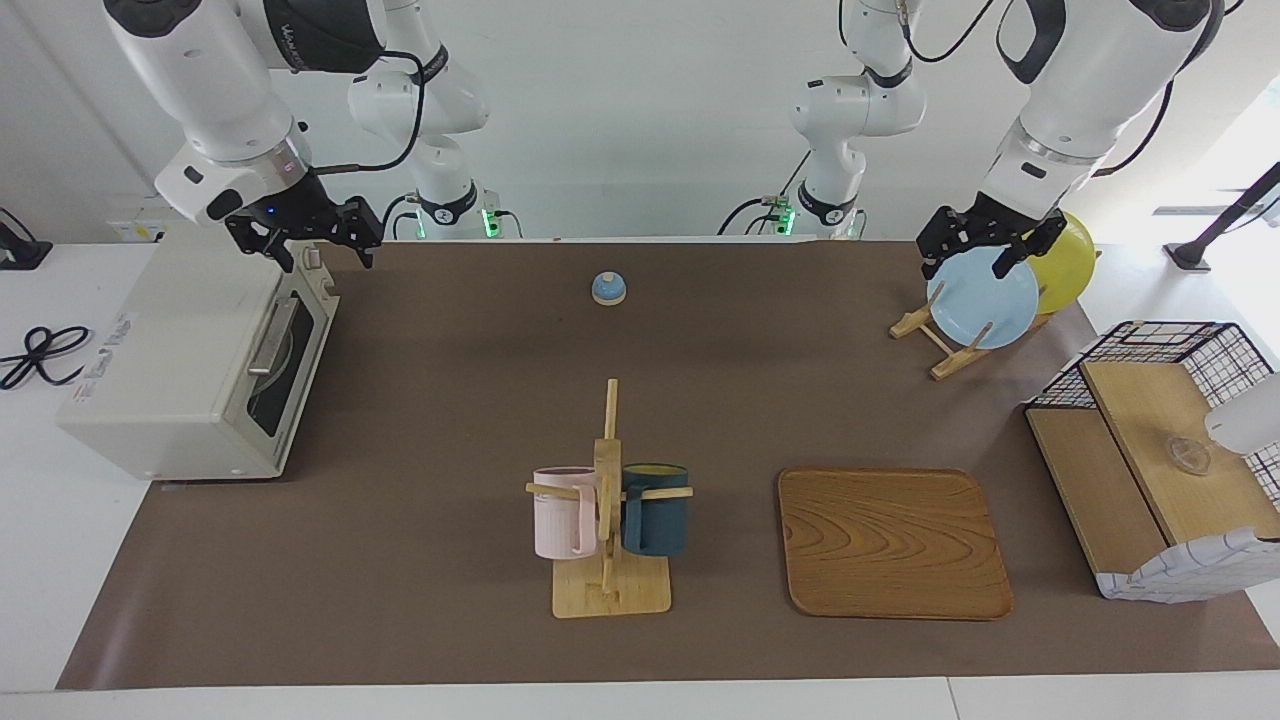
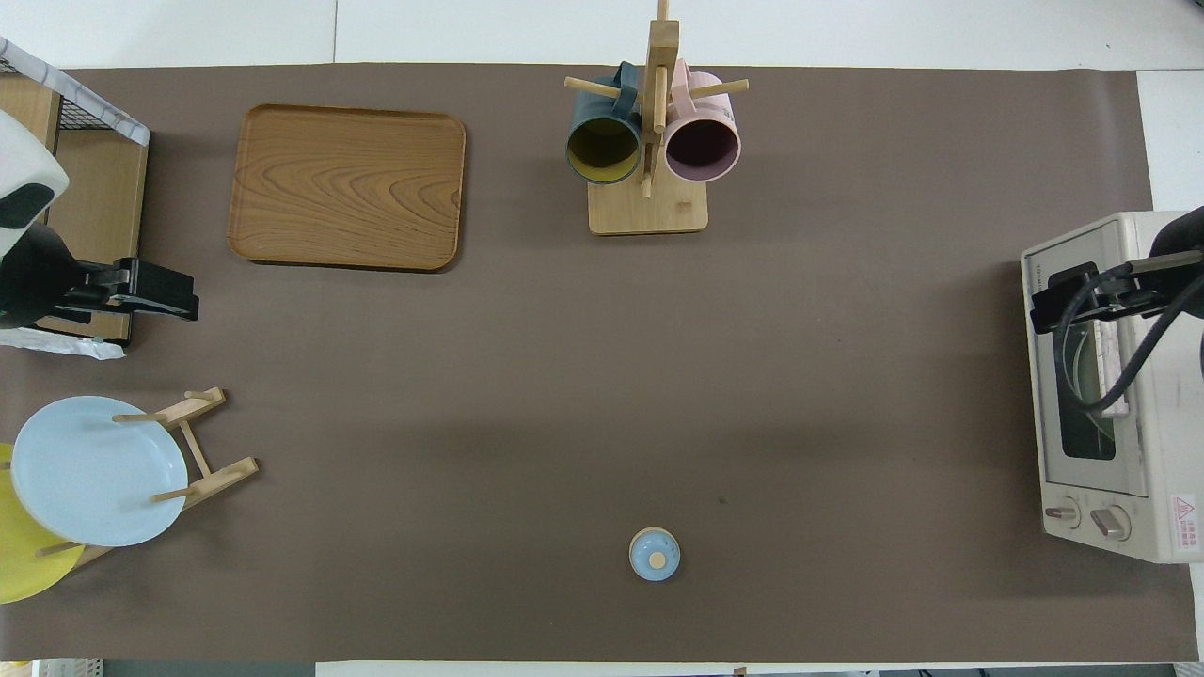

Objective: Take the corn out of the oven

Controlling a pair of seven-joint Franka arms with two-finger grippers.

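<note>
A: How many things sit on the tabletop (image 1: 450,400)?

B: One boxy off-white oven (image 1: 190,365) at frame left, door closed, two mugs, two plates, one wooden tray.

A: End effectors?

B: Right end effector (image 1: 305,235) spread in front of the oven's door; left end effector (image 1: 985,245) spread beside the plates. No corn visible.

High facing view, steep overhead view, both covering table (image 1: 450,400)

Wooden tray (image 1: 893,541), mug rack (image 1: 609,560) (two mugs), plate stand (image 1: 945,345), blue bell (image 1: 608,288)
</note>
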